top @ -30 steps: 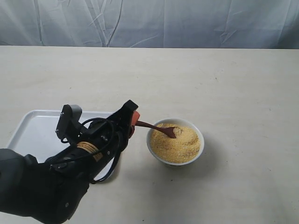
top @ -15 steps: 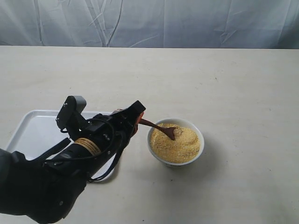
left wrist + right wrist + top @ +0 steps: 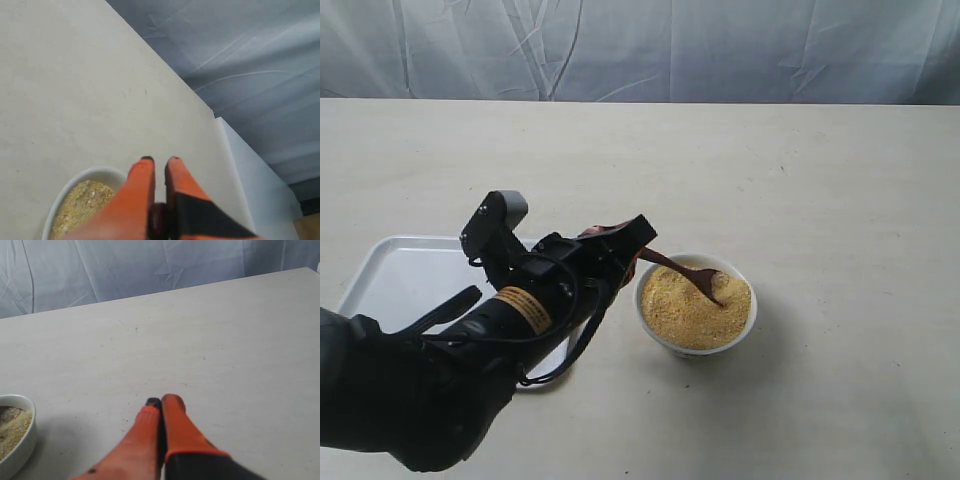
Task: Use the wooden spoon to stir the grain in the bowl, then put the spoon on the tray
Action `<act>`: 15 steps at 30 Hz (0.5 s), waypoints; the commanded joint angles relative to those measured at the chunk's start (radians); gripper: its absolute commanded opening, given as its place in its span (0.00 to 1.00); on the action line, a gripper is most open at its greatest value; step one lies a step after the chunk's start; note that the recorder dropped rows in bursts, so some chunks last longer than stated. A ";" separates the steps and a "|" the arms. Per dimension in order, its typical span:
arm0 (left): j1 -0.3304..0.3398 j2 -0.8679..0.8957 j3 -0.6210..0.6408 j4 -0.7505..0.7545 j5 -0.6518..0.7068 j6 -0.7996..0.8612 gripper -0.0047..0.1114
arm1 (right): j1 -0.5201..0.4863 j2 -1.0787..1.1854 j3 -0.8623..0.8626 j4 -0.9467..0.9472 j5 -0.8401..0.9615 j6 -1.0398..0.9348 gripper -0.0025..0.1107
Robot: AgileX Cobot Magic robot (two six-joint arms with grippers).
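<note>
Left gripper point(image 3: 639, 235) swept wooden spoon point(image 3: 686, 272) rightward (through grain point(image 3: 680, 310)).

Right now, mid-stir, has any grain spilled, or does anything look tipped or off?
Nothing stands out. The grain sits inside the bowl, which stands upright, and no spill shows on the table around it. The left gripper holds the wooden spoon by its handle, tip in the grain. The tray lies flat, partly behind the arm.

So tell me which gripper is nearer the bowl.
Left. The left gripper sits beside the bowl, shut on the wooden spoon dipping into it; the right gripper hangs over bare table, apart from it.
</note>
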 commanded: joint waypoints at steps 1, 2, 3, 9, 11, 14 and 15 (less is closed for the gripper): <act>-0.002 -0.007 -0.003 -0.007 0.004 0.027 0.04 | -0.006 -0.005 0.005 -0.005 -0.014 -0.003 0.02; -0.002 -0.007 -0.003 -0.009 0.004 0.045 0.04 | -0.006 -0.005 0.005 -0.005 -0.014 -0.003 0.02; -0.002 -0.007 -0.003 -0.012 0.006 0.054 0.04 | -0.006 -0.005 0.005 -0.005 -0.014 -0.003 0.02; -0.002 -0.009 -0.003 -0.018 0.008 0.087 0.04 | -0.006 -0.005 0.005 -0.005 -0.014 -0.003 0.02; -0.002 -0.015 -0.003 -0.018 0.018 0.123 0.04 | -0.006 -0.005 0.005 -0.005 -0.011 -0.003 0.02; -0.002 -0.039 -0.003 -0.024 0.039 0.190 0.04 | -0.006 -0.005 0.005 -0.005 -0.011 -0.003 0.02; -0.002 -0.048 -0.003 -0.026 0.041 0.221 0.04 | -0.006 -0.005 0.005 -0.005 -0.011 -0.003 0.02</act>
